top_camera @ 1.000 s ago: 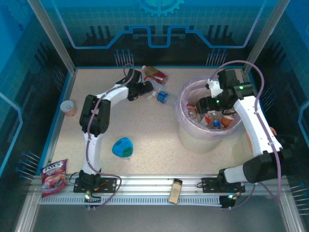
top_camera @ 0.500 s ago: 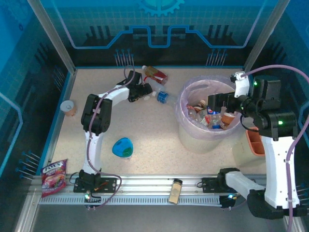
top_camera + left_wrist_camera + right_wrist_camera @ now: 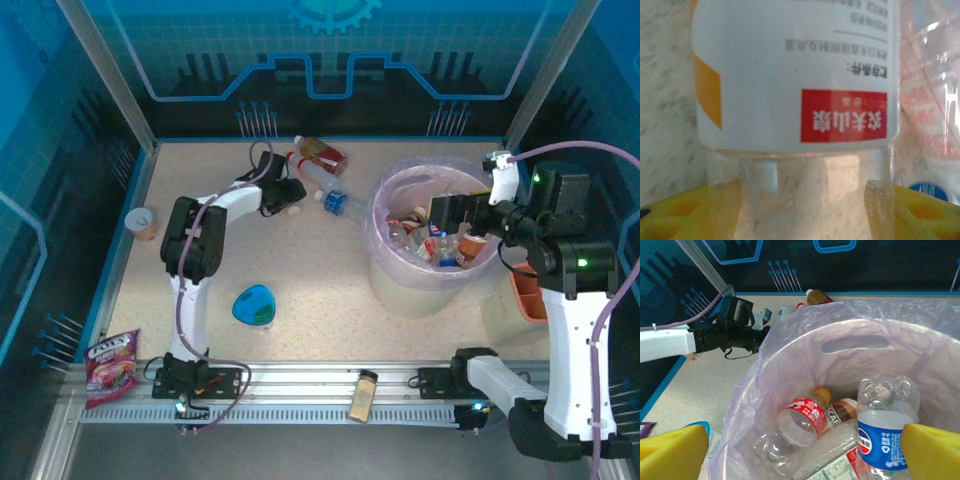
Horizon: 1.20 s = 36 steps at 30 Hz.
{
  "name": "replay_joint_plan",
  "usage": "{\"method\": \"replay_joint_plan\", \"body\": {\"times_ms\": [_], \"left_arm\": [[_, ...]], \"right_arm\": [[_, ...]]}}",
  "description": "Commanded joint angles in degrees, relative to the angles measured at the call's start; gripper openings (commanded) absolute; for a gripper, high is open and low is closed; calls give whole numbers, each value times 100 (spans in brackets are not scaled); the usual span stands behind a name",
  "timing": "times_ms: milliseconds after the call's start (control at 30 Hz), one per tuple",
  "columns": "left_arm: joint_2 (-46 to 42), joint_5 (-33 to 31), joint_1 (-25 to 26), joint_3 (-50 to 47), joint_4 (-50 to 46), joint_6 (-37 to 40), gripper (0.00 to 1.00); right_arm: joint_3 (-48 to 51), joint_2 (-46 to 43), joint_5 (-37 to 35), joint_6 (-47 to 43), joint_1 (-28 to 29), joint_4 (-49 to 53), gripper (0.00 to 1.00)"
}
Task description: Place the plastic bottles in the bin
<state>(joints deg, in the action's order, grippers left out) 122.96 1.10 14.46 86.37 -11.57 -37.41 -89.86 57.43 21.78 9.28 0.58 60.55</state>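
Two yellow fingers of the left tool point(image 3: 800, 212) stand wide apart at the bottom of its wrist view. A white-labelled bottle point(image 3: 795, 75) lies between them; whether they press on it I cannot tell. The bottle's long axis runs straight up the frame, away from the tool, with a clear unlabelled part nearest the fingers. The red patch on its label reads upside down.

From above, this tool sits low over the counter point(image 3: 300, 270) in the upper middle of the frame. The bottle in front of it lies flat, slanting from upper left to lower right. Just to the right, a blue-capped bottle point(image 3: 340, 202) also lies flat, cap to the left and body toward the bin point(image 3: 900, 365). Near the counter's back edge lies a brown bottle point(image 3: 322, 153), on a similar slant.

At the right of the frame, the right tool point(image 3: 805, 455) hangs over the bin, fingers spread to the lower corners of its wrist view and holding nothing. Inside the bin lie several bottles. A red-labelled bottle point(image 3: 802, 417) points its orange cap to the upper right, and a blue-labelled bottle point(image 3: 885, 432) has its clear end toward the top of the frame.
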Motion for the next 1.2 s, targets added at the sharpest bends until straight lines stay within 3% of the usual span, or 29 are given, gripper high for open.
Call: {"method": "replay_joint_plan", "body": {"times_ms": [0, 133, 233, 400, 533, 800, 933, 1167], "left_arm": [[-925, 19, -26, -463, 217, 41, 44], [-1806, 39, -31, -1140, 382, 61, 43], [-2527, 436, 78, -1569, 385, 103, 43], [-3832, 886, 808, -2045, 517, 401, 44], [-4615, 1197, 1423, -2414, 1046, 174, 44], [-5084, 939, 2511, -2486, 1673, -106, 44], [-5086, 953, 2641, -2364, 1761, -159, 44], [-5130, 918, 2658, -2195, 1865, -148, 44]], "right_arm": [[41, 153, 384, 177, 30, -251, 97], [-181, 525, 516, 218, 422, -396, 95], [-350, 792, 336, 371, 896, -629, 95], [-611, 1276, 309, 852, 1572, -1258, 95], [-844, 1766, 263, 1109, 2171, -1606, 97], [-1200, 2584, 132, 1511, 2386, -2096, 98], [-1206, 2859, 581, 1795, 2412, -2257, 94], [-893, 2854, 970, 2111, 2429, -2629, 78]]}}
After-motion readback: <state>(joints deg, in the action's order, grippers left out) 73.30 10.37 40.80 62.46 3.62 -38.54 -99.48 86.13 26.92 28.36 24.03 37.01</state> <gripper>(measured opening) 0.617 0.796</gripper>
